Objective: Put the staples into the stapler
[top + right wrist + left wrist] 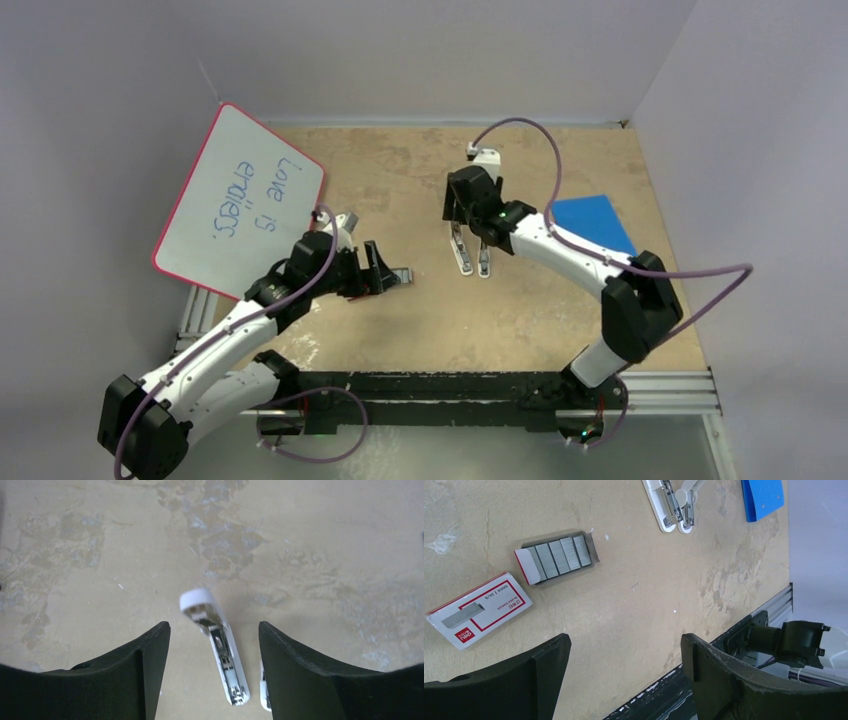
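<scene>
The stapler [221, 649] lies swung open on the table, white with its metal channel facing up. Its two arms sit side by side [461, 254]. My right gripper [212, 628] hovers over it, open, with the stapler's channel arm in the gap and touching neither finger. The other arm peeks out by the right finger. The staples [560, 556] are a grey ribbed block in an open red-edged tray, seen in the left wrist view up and left of my left gripper [624, 647]. That gripper is open, holds nothing and is well apart from the staples. In the top view my left arm partly hides them.
A red-and-white cardboard box [479, 610] lies next to the staple tray. A blue sheet [592, 222] sits right of the stapler. A pink-rimmed whiteboard [240, 200] leans at the back left. A black rail [500, 385] runs along the near table edge.
</scene>
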Controlling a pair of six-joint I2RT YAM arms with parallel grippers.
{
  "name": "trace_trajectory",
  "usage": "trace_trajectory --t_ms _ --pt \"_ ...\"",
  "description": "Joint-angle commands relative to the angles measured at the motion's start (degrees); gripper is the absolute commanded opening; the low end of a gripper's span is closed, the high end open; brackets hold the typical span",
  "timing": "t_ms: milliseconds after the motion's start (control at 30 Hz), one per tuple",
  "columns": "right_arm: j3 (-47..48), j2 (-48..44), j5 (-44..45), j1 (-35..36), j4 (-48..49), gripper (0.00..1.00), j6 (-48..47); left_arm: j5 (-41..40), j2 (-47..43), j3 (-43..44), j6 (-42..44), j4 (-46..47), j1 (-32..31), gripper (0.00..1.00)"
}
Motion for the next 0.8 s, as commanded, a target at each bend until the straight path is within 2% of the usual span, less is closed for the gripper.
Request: trace_trajectory --t_ms 0,233,500,767 --pt "8.2 6.0 -0.4 -0.1 -2.2 0.69 -5.2 3.0 -0.2 -0.7 1.6 4.2 0.2 0.83" --pt "15.0 13.0 0.5 -0.1 -6.3 0.73 -7.7 4.8 0.2 -1.3 2.2 4.2 0.3 0.83" --pt "15.2 15.0 -6.2 -0.1 -6.4 0.62 -15.6 7.4 2.5 -2.2 1.6 5.6 0.2 0.81" --pt "16.6 16.8 -6.5 -0.2 -5.9 0.54 -19.7 9.1 5.2 -2.3 0.7 7.2 0.2 0.81"
